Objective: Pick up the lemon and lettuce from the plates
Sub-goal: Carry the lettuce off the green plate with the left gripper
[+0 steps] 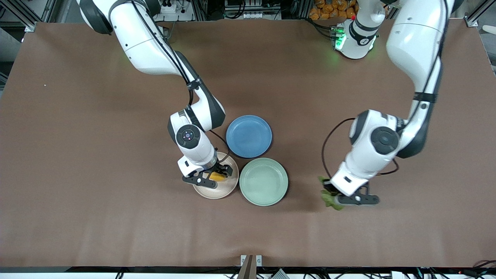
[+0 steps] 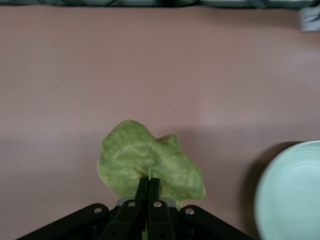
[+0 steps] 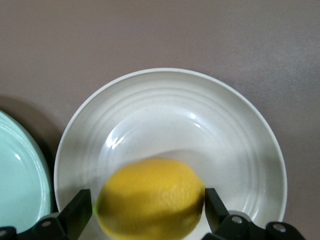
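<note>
The yellow lemon [image 1: 217, 177] [image 3: 150, 200] is over the beige plate [image 1: 217, 193] [image 3: 200, 115]. My right gripper [image 1: 215, 175] [image 3: 149, 207] is low over that plate, its fingers on either side of the lemon, open. The mint green plate [image 1: 263, 181] [image 2: 295, 200] [image 3: 15, 170] beside it holds nothing. My left gripper [image 1: 336, 197] [image 2: 149, 180] is shut on the green lettuce [image 1: 329, 198] [image 2: 145, 155], holding it fairly high over the bare table between the mint plate and the left arm's end.
A blue plate [image 1: 248, 136] holding nothing sits next to the other two plates, farther from the front camera. The brown table mat [image 1: 97, 174] spreads wide on all sides of the plates.
</note>
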Robot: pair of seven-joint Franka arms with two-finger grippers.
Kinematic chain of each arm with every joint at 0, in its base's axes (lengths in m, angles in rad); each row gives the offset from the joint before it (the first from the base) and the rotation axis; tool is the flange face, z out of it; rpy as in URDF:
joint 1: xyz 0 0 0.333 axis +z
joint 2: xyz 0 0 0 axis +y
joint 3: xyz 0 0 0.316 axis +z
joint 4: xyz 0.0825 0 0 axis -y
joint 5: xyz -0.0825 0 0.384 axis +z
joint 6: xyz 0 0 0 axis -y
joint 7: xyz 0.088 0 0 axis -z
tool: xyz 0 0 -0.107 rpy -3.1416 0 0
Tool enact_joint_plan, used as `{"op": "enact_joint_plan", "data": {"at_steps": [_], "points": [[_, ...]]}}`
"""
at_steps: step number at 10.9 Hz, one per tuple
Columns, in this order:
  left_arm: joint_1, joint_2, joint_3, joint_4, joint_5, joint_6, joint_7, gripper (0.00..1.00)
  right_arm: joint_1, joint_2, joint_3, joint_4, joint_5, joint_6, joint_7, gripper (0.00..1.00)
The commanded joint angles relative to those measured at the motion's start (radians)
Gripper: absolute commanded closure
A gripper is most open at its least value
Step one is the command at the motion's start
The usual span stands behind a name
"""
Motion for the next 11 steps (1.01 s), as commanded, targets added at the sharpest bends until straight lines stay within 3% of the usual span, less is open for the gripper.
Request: {"op": "enact_joint_plan", "data": {"at_steps": [1,4,5,6,7,8,11], "points": [[0.083,0.005,-0.016,-0.043,0.007,-0.024,0.034,1.00,0.008,0.029,-0.007,0.016,-0.007,0.027,0.023,0.00],[0.182,0.069,-0.018,-0.043,0.007,-0.024,0.063,0.99,0.014,0.045,-0.007,0.014,-0.007,0.055,0.024,0.00],[0.197,0.081,-0.018,-0.043,0.002,-0.022,0.066,0.89,0.016,0.051,-0.009,0.014,-0.007,0.061,0.029,0.00],[0.197,0.091,-0.018,-0.039,-0.001,-0.022,0.064,0.57,0.019,0.055,-0.009,0.014,-0.007,0.066,0.044,0.00],[0.197,0.091,-0.018,-0.036,-0.014,-0.024,0.060,0.07,0.020,0.058,-0.009,0.014,-0.007,0.076,0.047,0.00],[0.197,0.077,-0.018,-0.037,-0.019,-0.024,0.064,0.00,0.020,0.063,-0.009,0.014,-0.007,0.078,0.047,0.00],[0.204,0.013,-0.018,-0.033,-0.018,-0.077,0.066,0.00,0.026,0.069,-0.012,0.014,-0.007,0.079,0.049,0.00]]}}
